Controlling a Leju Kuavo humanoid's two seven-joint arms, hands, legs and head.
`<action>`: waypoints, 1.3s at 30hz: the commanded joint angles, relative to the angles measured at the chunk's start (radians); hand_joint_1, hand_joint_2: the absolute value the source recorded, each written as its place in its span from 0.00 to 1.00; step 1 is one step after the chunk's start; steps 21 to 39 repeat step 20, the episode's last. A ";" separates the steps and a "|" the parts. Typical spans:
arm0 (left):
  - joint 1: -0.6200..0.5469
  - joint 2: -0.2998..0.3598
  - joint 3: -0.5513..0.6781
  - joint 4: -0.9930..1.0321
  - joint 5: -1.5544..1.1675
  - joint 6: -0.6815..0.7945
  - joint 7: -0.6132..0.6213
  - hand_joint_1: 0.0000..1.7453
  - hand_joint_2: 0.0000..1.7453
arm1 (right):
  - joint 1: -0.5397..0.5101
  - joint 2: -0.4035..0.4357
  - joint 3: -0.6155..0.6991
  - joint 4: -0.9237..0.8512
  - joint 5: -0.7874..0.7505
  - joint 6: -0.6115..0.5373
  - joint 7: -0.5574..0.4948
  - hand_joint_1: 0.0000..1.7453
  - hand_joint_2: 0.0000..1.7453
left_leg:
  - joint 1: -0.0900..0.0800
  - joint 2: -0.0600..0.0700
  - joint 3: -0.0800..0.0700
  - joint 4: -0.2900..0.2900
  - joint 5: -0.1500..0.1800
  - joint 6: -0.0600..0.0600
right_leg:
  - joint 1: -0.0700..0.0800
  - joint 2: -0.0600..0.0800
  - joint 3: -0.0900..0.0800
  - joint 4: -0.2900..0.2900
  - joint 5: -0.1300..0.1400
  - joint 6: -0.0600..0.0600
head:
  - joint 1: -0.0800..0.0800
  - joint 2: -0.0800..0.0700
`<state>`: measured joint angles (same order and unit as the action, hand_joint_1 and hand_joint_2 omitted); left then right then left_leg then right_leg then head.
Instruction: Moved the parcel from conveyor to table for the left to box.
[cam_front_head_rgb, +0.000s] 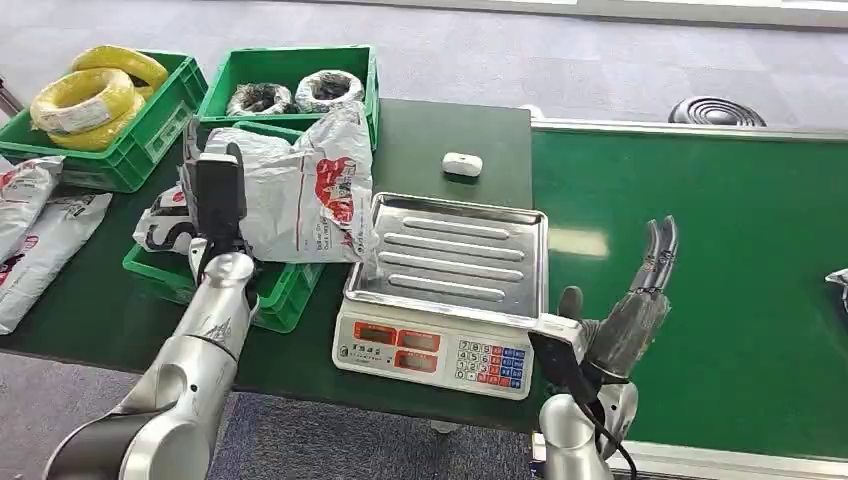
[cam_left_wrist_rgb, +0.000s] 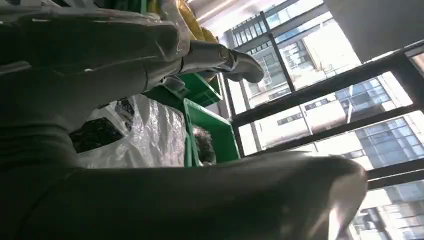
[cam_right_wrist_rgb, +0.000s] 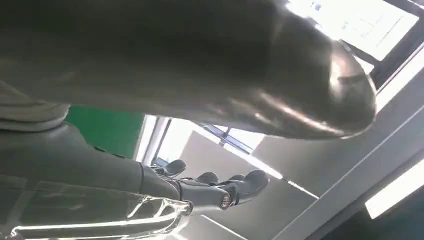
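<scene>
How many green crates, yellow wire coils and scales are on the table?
Green crates: 3
Yellow wire coils: 3
Scales: 1
Total: 7

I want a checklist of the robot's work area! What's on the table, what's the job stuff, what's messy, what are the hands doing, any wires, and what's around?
Surface: dark green table beside a green conveyor.
Job's things: grey parcel lying across a green crate; another parcel edge at the conveyor's far right.
Clutter: steel scale, small white object, crate of yellow coils, crate of dark coils, more bags.
Hands: left hand raised by the parcel, holding nothing seen; right hand open over the conveyor.
Cables: black cable at the right wrist.
Surroundings: grey carpet; windows in the wrist views.
</scene>
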<state>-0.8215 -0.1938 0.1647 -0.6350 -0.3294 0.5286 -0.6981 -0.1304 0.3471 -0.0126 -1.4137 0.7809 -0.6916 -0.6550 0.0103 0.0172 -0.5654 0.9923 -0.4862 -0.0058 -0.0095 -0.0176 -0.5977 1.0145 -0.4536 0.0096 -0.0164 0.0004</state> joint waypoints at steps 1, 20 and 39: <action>0.337 -0.013 -0.280 -0.779 0.244 -0.123 0.000 0.00 0.00 | -0.024 0.002 -0.112 -0.005 0.066 -0.007 0.001 0.00 0.00 | 0.000 0.000 0.002 -0.002 -0.001 0.001 | 0.000 0.003 0.001 -0.002 0.000 0.000 | 0.000 0.000; 0.734 0.008 -0.366 -1.303 0.363 -0.245 0.000 0.00 0.00 | 0.074 -0.126 0.172 -0.304 -0.487 0.162 -0.038 0.00 0.00 | 0.000 0.000 0.002 -0.002 -0.002 0.000 | 0.000 0.002 0.001 -0.002 -0.001 0.000 | 0.000 0.000; 0.734 0.008 -0.366 -1.303 0.363 -0.245 0.000 0.00 0.00 | 0.074 -0.126 0.172 -0.304 -0.487 0.162 -0.038 0.00 0.00 | 0.000 0.000 0.002 -0.002 -0.002 0.000 | 0.000 0.002 0.001 -0.002 -0.001 0.000 | 0.000 0.000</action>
